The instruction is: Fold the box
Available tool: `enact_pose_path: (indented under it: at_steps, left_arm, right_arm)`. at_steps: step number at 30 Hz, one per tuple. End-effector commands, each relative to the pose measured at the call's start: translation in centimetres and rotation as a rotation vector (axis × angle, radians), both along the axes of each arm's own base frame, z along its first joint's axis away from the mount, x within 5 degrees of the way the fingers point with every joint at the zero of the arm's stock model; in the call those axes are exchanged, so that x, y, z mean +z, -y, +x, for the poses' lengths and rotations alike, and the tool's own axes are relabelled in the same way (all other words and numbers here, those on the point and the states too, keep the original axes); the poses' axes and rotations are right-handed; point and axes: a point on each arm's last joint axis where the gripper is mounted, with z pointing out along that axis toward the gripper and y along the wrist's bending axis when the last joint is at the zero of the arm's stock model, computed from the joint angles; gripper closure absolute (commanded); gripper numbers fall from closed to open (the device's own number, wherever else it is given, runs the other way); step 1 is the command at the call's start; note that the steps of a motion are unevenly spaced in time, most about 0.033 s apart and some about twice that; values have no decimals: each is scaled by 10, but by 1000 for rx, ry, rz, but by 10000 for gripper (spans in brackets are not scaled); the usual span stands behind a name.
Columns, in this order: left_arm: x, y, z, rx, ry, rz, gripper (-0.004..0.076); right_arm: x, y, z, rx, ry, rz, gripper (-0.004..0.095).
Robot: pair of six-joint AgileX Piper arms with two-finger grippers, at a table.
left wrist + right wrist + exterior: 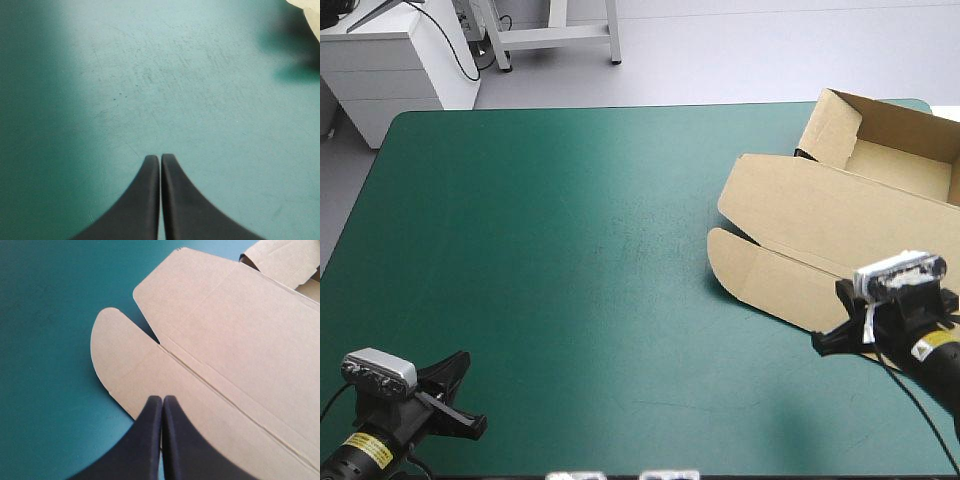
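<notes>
High view, box: the box (840, 215) sits at the right side of the table (570, 250), partly over that edge as far as I can see, and is half made.
Walls: the far part of the box has its walls (840, 125) standing, so the tray is formed there.
Lid: the lid (810, 205) lies flat, spread from the tray toward the table's middle. I take it to be left open so the tray can be reached.
Rounded flap: a rounded flap (120, 355) sticks out flat from the lid's near corner, not turned up.
Right gripper: the right gripper (162, 399) is just at the box's near edge, its tip over the strip of board beside the rounded flap. Its fingers are pressed together with nothing between them. It does not touch the board. Placed like that, it looks ready to press or nudge the flap, not to pinch it.
Left gripper: the left gripper (160, 157) is well apart from the box, near the opposite front corner over bare cover, clenched on nothing. It seems parked out of the way.
Progress: by my reckoning the tray is done and the lid's flaps are what is left.
</notes>
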Motion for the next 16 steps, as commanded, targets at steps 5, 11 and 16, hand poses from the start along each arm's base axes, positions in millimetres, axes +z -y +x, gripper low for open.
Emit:
enact_pose_path:
  at_steps: [5,11,16]
  left_arm:
    - [12,2,2,-3,62,-48,733]
    - [13,-1,2,32,44,-53,732]
    - [13,-1,2,31,41,-54,732]
  right_arm:
    - [-37,9,-34,-87,132,31,928]
    - [-50,17,-63,-142,235,49,928]
    - [-59,18,-78,-142,249,50,928]
